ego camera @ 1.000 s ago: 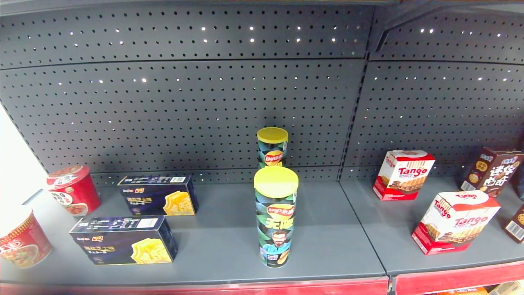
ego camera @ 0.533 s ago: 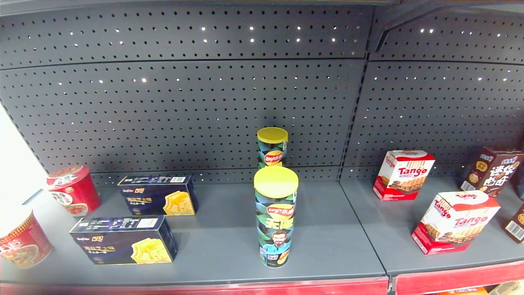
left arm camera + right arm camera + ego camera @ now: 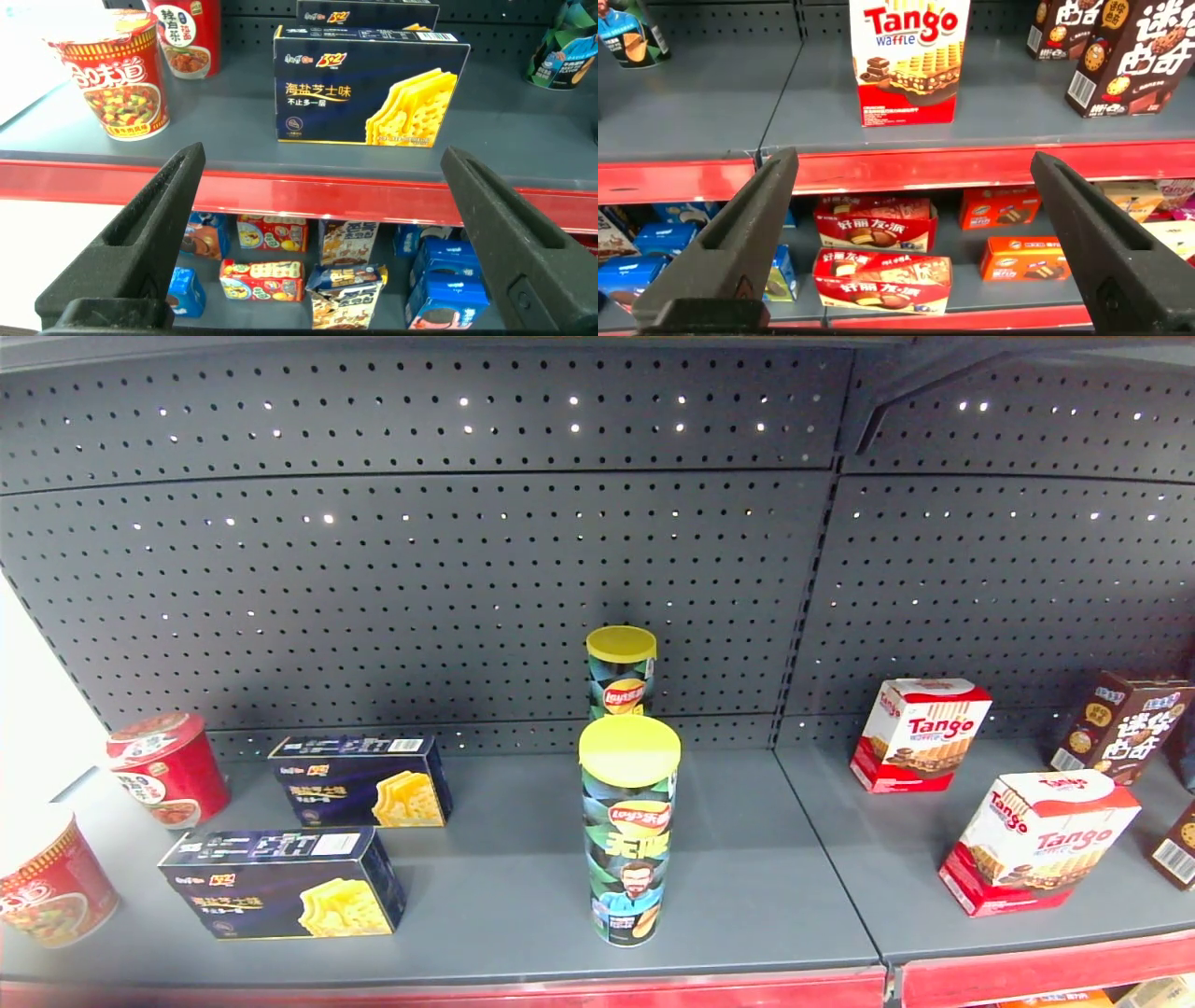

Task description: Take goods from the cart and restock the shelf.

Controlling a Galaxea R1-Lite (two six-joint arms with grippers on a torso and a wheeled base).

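On the grey shelf [image 3: 747, 887] two chip cans with yellow lids stand in a row, one at the front [image 3: 628, 831] and one behind [image 3: 621, 672]. Left of them lie two dark blue cracker boxes [image 3: 285, 882] [image 3: 359, 781] and two red noodle cups [image 3: 166, 768] [image 3: 47, 877]. Right of them stand two red-and-white wafer boxes [image 3: 920, 733] [image 3: 1036, 840]. My left gripper [image 3: 327, 233] is open, in front of the shelf's red edge, facing a cracker box [image 3: 364, 89]. My right gripper [image 3: 920, 233] is open before the wafer box [image 3: 906, 56], with nothing between its fingers.
Brown cookie boxes [image 3: 1116, 723] stand at the far right of the shelf. A lower shelf holds red boxes [image 3: 878, 271], orange boxes [image 3: 1027, 257] and blue packs [image 3: 448, 285]. A perforated back panel [image 3: 420, 569] rises behind the goods.
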